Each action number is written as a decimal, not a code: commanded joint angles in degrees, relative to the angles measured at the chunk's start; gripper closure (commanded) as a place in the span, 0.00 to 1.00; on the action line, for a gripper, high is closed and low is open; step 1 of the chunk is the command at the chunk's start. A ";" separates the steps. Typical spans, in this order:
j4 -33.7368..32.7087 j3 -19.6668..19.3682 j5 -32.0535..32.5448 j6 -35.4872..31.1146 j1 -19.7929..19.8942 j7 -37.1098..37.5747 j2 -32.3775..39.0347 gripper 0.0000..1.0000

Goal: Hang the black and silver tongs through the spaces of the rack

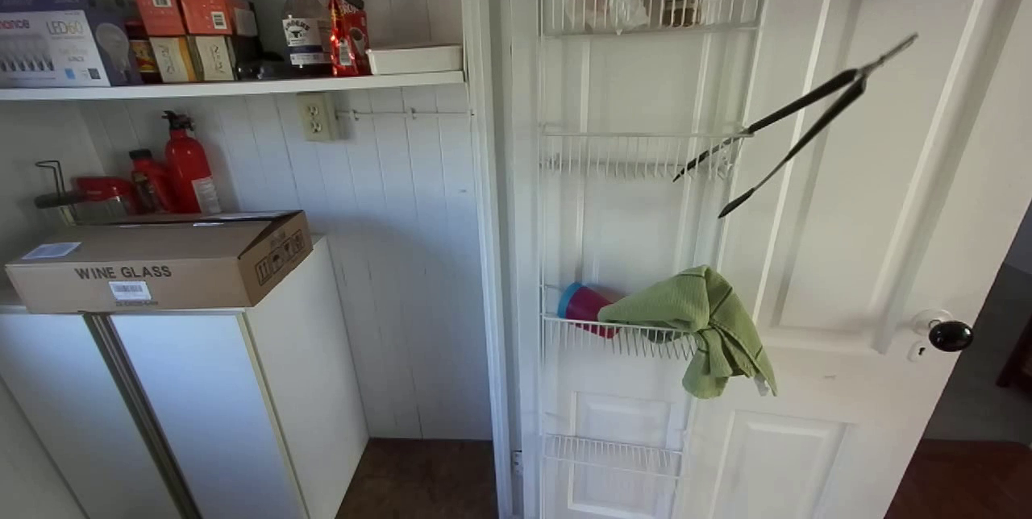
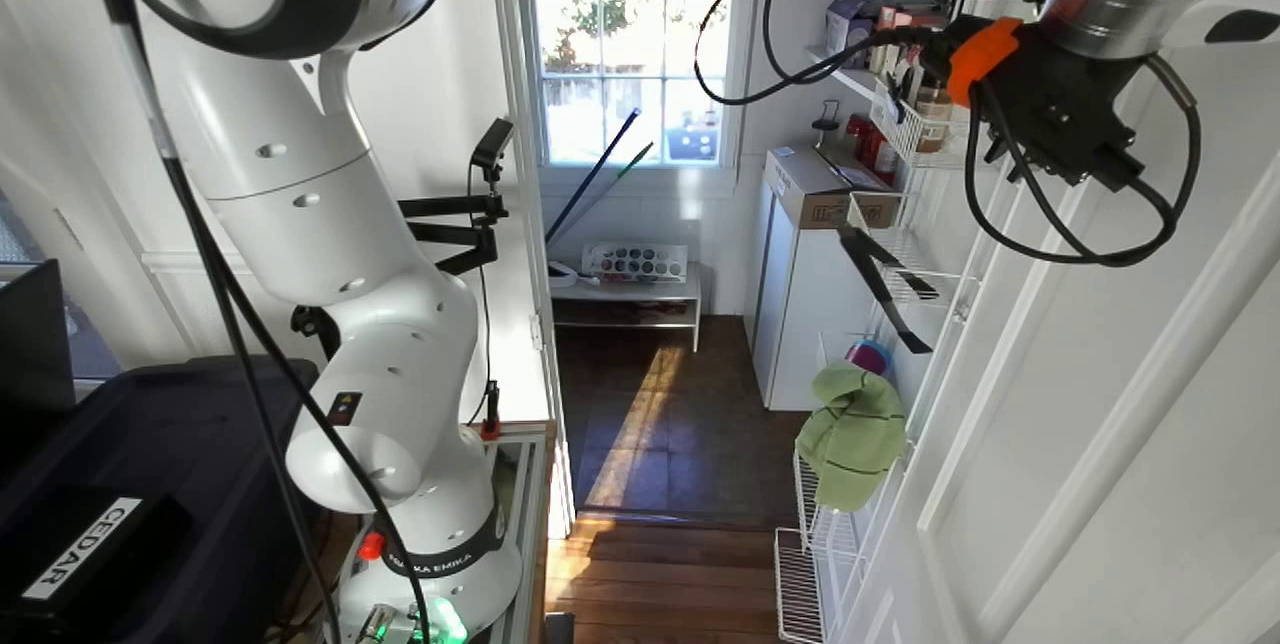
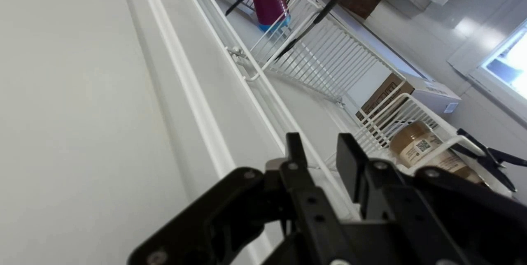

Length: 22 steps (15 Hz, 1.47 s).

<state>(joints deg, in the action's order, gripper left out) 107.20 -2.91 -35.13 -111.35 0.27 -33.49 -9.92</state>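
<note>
Tongs [image 1: 806, 102], upper right in an exterior view, with one leg inside the wire rack [image 1: 625, 155]; tool [image 3: 320, 139] unclenched, holding nothing. Could tip out if nudged, given overhanging joined end.

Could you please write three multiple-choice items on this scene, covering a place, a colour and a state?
1. Where are the tongs relative to the rack?
A) On the floor beneath it
B) One arm inside it, one outside
C) Across its top

2. What colour is the towel?
A) Green
B) Red
C) Blue

3. How do the fingers stand?
A) Shut on the towel
B) Shut on the tongs
C) Apart, holding nothing

1 B: one arm reaches in, the other hangs outside.
2 A: green in both exterior views.
3 C: bare gap in the wrist view.
</note>
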 commanded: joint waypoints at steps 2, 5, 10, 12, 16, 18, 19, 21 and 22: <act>-4.57 0.03 2.65 1.95 -0.97 2.71 3.10 0.93; -5.53 0.06 2.74 1.45 -0.75 4.13 4.22 0.45; -4.31 -0.23 4.39 2.21 -0.01 10.88 3.31 0.11; -4.14 -0.42 6.02 4.58 0.30 15.02 2.87 0.01; -4.06 -0.64 9.65 11.96 1.09 25.56 2.31 0.00; -4.27 -0.79 9.86 16.15 1.35 30.06 2.52 0.00; -4.11 -0.75 9.62 17.90 1.46 32.34 2.45 0.00; -3.91 -0.66 8.43 21.02 1.49 35.96 2.32 0.00; -3.45 -0.49 8.01 22.11 1.42 38.18 2.06 0.00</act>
<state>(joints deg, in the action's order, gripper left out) 103.94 -3.78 -26.71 -93.45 1.46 -1.52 -7.21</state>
